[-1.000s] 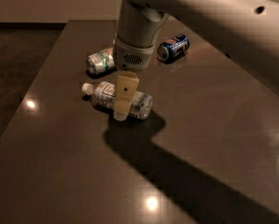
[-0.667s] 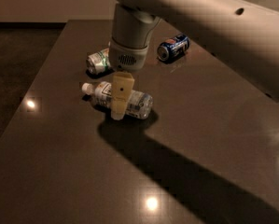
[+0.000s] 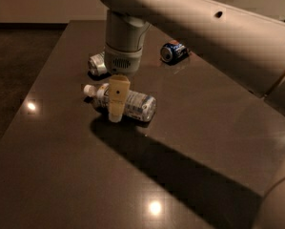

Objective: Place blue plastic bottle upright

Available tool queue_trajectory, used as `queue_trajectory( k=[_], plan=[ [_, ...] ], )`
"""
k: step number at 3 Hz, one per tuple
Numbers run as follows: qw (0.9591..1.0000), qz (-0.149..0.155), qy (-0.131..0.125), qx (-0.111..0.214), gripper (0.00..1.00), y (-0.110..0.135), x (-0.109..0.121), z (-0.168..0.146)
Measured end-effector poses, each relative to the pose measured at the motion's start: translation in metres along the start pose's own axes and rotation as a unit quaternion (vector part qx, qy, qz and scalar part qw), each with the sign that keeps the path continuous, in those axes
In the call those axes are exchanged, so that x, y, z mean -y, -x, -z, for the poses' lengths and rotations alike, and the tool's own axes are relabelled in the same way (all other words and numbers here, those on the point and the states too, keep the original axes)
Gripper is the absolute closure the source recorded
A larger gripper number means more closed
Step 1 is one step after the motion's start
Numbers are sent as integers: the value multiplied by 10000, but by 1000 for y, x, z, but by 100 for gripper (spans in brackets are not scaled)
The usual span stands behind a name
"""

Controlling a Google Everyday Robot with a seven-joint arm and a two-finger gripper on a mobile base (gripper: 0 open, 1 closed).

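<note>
The blue plastic bottle (image 3: 138, 105) is clear, with a white cap pointing left and a pale label. It lies on its side on the dark table (image 3: 56, 175), left of centre. My gripper (image 3: 117, 109) hangs straight down from the arm's wrist (image 3: 124, 46). It is low over the bottle's neck end, and its tan part crosses in front of the bottle. The part of the bottle behind the gripper is hidden.
A dented green-and-silver can (image 3: 97, 64) lies just behind the bottle, partly behind the wrist. A dark blue soda can (image 3: 173, 51) lies on its side further back right. The arm spans the upper right. The table's left edge runs close by.
The gripper has shifted left along the bottle, toward its cap end. The bottle and both cans have stayed where they were.
</note>
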State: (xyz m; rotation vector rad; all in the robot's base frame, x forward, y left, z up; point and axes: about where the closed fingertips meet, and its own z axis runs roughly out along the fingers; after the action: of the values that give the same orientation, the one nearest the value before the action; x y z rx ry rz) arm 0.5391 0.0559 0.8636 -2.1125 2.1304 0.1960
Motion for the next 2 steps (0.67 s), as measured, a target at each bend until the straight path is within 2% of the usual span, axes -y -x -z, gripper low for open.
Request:
queue_trajectory(
  k=[1, 2],
  plan=[
    [10000, -7, -20, -79, 13, 2, 1, -4],
    [9999, 36, -37, -128, 36, 3, 2, -4]
  ],
)
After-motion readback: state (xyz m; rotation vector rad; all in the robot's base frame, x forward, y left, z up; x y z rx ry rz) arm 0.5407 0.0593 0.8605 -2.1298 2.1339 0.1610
